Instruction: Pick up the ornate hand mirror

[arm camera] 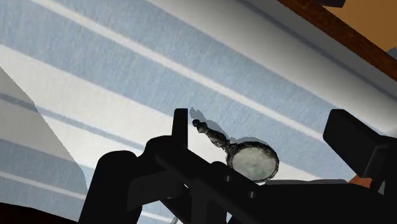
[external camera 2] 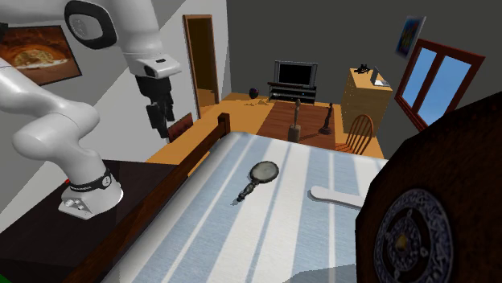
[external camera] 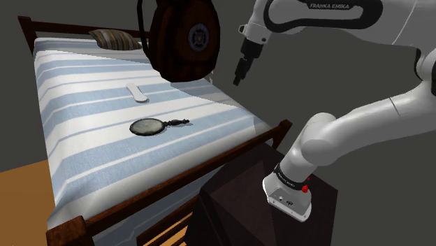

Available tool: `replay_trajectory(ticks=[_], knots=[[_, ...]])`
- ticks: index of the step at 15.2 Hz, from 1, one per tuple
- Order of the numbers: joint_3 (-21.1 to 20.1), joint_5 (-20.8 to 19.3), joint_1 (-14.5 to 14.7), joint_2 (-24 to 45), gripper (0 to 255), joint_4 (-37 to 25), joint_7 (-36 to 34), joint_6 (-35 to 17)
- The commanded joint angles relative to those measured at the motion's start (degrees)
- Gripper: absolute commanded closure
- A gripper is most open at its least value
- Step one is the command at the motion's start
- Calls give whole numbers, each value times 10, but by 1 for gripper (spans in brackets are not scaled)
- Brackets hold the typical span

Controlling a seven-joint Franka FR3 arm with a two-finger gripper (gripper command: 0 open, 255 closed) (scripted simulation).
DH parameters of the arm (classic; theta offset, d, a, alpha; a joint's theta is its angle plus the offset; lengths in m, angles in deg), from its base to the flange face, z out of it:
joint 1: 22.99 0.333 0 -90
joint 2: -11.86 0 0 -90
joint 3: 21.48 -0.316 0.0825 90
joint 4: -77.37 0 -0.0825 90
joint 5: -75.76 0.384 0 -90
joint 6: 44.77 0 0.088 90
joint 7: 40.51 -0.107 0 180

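Black and open, the hand (external camera: 240, 75) hangs in the air with its two fingers (arm camera: 354, 137) standing apart and nothing clasped between them. Below it lies the edge of a bed (external camera: 84, 105) with a dark wooden frame and a soft cover striped pale blue and white.

The small, dark, tarnished-looking hand mirror (external camera: 158, 126) lies flat on that cover. It is lower than the hand and further in toward the middle of the bed, well apart from the fingertips. Its knobbly turned handle points toward the hand's side of the bed, its round head away.

The wrist view looks down between the fingers and shows the hand mirror (arm camera: 249, 158) up close, with a greyish glass inside a beaded rim. The shoulder view shows the glass as a dull oval.

Past the mirror from the hand rests a flat white oblong piece (external camera: 137, 91) with rounded ends. Beyond that, the shoulder view has a brown striped pillow (external camera: 115, 40) at the headboard. A big round brown disc (external camera: 185, 38) with a pale emblem at its centre stands over the bed.

The second exterior view shows the hand (external camera 2: 161, 122) above the dark boxy stand (external camera 2: 40, 237). Far behind it are an orange wooden floor (external camera 2: 241, 104), a black television (external camera 2: 294, 74), a brown door (external camera 2: 201, 64) and a red-framed window (external camera 2: 438, 80).
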Motion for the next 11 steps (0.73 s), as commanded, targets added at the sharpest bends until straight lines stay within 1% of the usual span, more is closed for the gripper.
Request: replay_trajectory(ticks=[1,6,11], knots=[[6,-1,11,38,0,-3,28,-37],[18,3,37,138,0,-14,98,-124],[24,15,62,245,0,-44,170,-199]])
